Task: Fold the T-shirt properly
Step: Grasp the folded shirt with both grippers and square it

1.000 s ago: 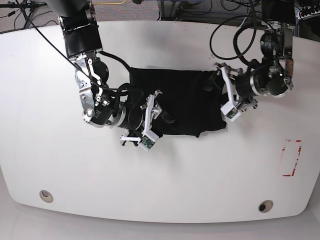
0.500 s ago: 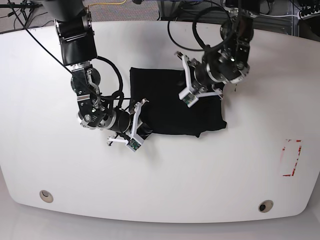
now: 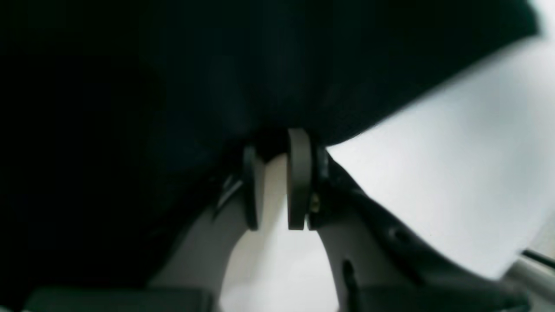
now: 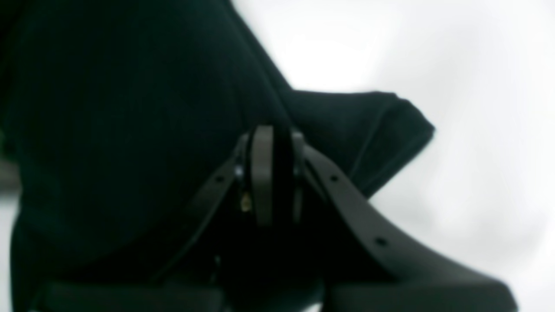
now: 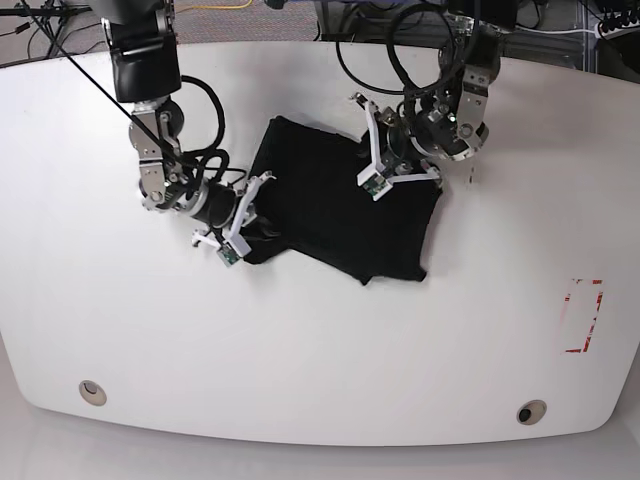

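STATE: you see the black cloth T-shirt (image 5: pixel 335 215) lying as a compact skewed rectangle mid-counter, toward the white counter's (image 5: pixel 320 370) far edge | CLAWS: left claw (image 3: pixel 277 149) and right claw (image 4: pixel 273 138) each pinch its hem | LEFT: you likely owe squaring, maybe another fold

Both arms (image 5: pixel 150 120) are black and silver metal, built of round jointed housings, with loose black cables (image 5: pixel 395 55) looping along them. Near each wrist sits a white plastic bracket (image 5: pixel 372 160) carrying a small green circuit board. Close up, the left gripper (image 3: pixel 277 182) has dark grey, flat, rounded fingers (image 3: pixel 299 177) on black curved supports, with a small brass-coloured screw. The right gripper (image 4: pixel 272 173) looks the same, with small holes along its black supports.
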Controlling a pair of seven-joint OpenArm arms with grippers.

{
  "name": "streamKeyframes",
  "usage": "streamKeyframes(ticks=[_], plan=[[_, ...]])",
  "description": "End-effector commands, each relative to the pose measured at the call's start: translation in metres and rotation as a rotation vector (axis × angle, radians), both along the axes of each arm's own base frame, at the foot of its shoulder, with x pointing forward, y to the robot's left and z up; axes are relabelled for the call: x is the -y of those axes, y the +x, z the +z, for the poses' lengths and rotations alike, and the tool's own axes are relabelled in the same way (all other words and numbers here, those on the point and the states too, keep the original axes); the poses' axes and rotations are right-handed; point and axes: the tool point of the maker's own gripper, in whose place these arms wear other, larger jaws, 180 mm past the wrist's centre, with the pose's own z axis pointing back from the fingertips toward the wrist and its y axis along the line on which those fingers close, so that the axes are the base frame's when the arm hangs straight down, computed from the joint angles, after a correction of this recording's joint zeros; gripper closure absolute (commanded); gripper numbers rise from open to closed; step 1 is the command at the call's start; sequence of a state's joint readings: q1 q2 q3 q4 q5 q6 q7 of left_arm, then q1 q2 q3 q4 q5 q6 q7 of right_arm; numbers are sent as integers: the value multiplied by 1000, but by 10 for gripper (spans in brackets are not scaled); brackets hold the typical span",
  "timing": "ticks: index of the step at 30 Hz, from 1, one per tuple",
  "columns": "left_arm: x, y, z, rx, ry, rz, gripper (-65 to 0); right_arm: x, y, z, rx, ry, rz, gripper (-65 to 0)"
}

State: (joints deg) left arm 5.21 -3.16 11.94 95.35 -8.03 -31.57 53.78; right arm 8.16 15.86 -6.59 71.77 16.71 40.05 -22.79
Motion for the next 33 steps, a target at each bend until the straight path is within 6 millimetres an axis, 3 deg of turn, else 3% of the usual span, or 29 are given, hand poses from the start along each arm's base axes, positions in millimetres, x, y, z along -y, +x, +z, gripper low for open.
streamKeyframes(ticks=[1,9,15,26,33], plan=[[-14,23,-1,18,43,19,-81,6,-8,5,18,-16,-3,-46],[-37,64,3,41,100,36,-81,-2,-59,0,-14,-16,14,-46],[-65,76,15,79,170,40,-81,-34,-88,3,-34,46,32,-46],[-91,82,41,156,252,31,-81,-67,-98,18,-30,53,98,-46],[-97,91,85,275,269,49,-82,-75,-91,52,62,31,137,-48]])
